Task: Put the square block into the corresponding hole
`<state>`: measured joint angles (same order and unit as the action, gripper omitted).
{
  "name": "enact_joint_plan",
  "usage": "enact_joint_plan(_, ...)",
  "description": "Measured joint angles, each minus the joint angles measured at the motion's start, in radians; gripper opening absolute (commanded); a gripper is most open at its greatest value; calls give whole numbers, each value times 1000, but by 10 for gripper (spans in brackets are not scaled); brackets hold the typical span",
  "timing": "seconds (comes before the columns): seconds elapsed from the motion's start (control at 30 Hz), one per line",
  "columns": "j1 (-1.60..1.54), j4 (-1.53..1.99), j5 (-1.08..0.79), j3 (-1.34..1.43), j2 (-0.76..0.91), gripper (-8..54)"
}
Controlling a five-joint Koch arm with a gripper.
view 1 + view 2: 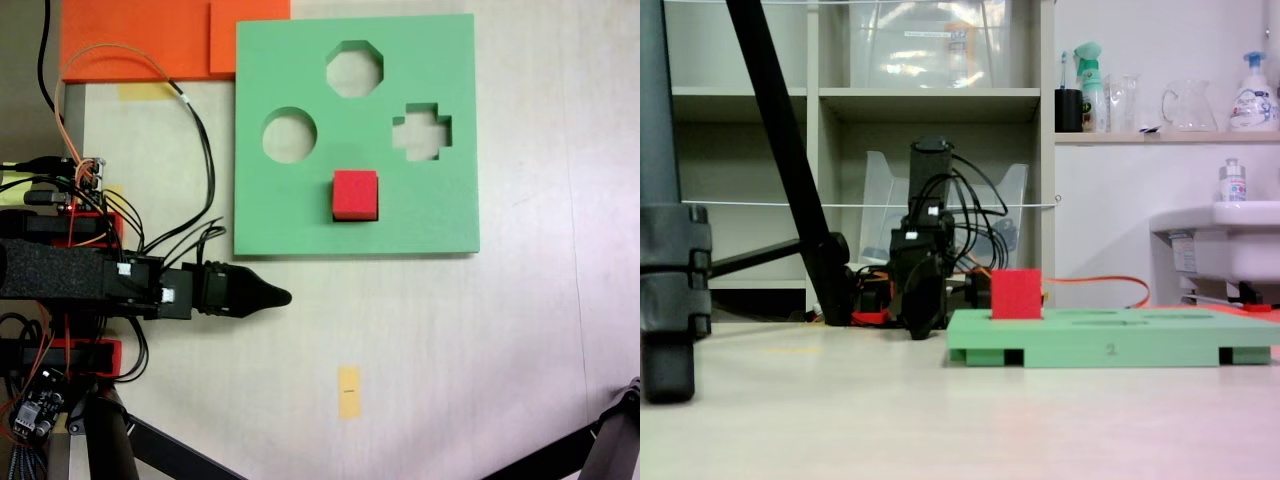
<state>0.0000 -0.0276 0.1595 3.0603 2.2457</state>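
The square block (355, 193), a small red foam cube, sits on the green foam board (420, 215) near its front middle, below the octagonal cutout. It covers the spot, so the corresponding hole is hidden beneath it. From the low fixed view the square block (1016, 293) stands well above the board's top face (1110, 348). My gripper (286, 297) lies low over the table left of the board's front edge, apart from the block, with nothing in it. I see one dark pointed tip, so the jaws are shut. In the low fixed view the gripper (924, 312) is a dark mass.
The board also has a round cutout (289, 135), an octagonal one (355, 68) and a cross-shaped one (422, 131). Orange foam sheets (140, 35) lie at the back left. Cables (190, 130) loop beside the board. A yellow tape mark (348, 391) and tripod legs (610, 440) are nearer.
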Motion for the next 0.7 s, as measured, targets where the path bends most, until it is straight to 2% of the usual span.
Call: enact_joint_plan(0.7,0,0,0,0,0,347)
